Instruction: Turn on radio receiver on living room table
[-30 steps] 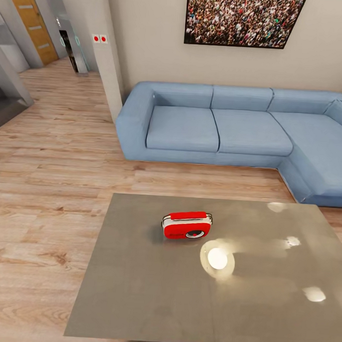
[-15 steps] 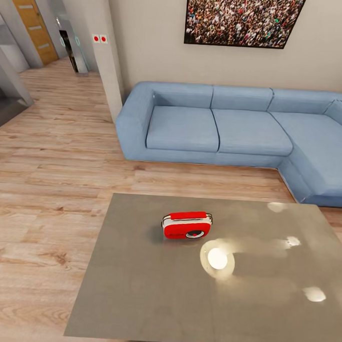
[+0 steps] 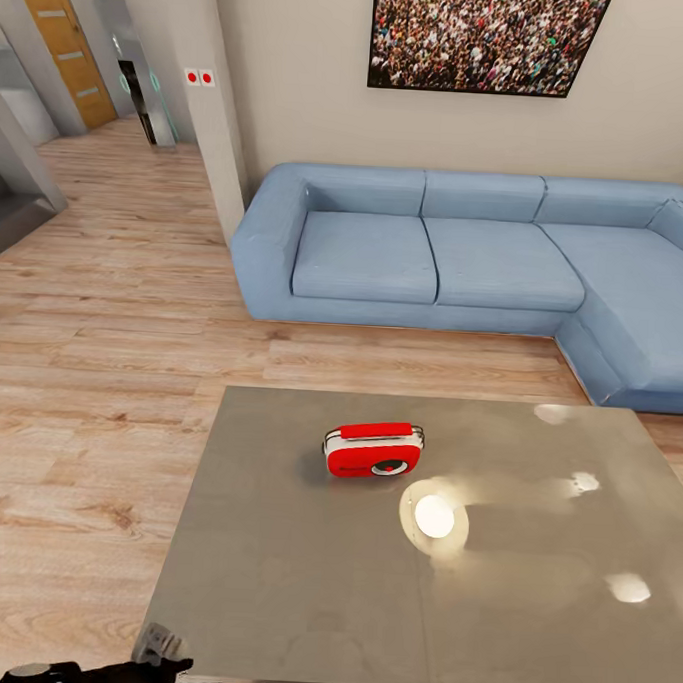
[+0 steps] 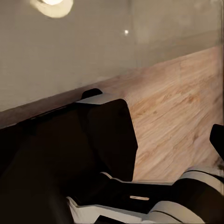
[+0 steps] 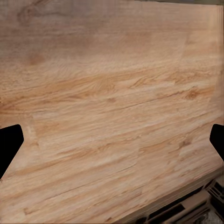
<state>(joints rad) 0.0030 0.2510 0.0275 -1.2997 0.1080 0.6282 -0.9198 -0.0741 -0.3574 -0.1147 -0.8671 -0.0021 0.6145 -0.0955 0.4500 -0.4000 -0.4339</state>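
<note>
Radio receiver (image 3: 374, 451), one: red, pale edge trim, thin handle on top, round dial on the near face; upright on the surface (image 3: 299, 580), toward its far left quarter, well apart from every edge, same spot as a second ago. Surface, one: glossy grey-brown, carrying four bright lamp reflections, the largest just beside the radio receiver on the near right; right edge cut off by the frame. Changed since the earlier head view: left arm (image 3: 114, 673) newly risen into the bottom left corner, dark with a grey piece at its end, next to the surface's near left corner, mostly cut off and hard to make out. Left claw (image 4: 112, 142): one dark fingertip (image 4: 217, 140) at the frame's edge, the other lost against a dark bulk of the robot's own body; fingers taken as spread apart, nothing between them; surface edge and plank floor (image 4: 172, 107) beyond. Right claw (image 5: 112, 142): two dark fingertips at opposite frame edges, wide apart, holding nothing, above bare floor. Living room beyond the surface: light-blue sectional sofa (image 3: 436, 256), one, right end cut off; framed crowd picture (image 3: 488, 39), one, top cut off; red wall switches (image 3: 199, 77), two; orange door (image 3: 62, 41), one, far left.
</note>
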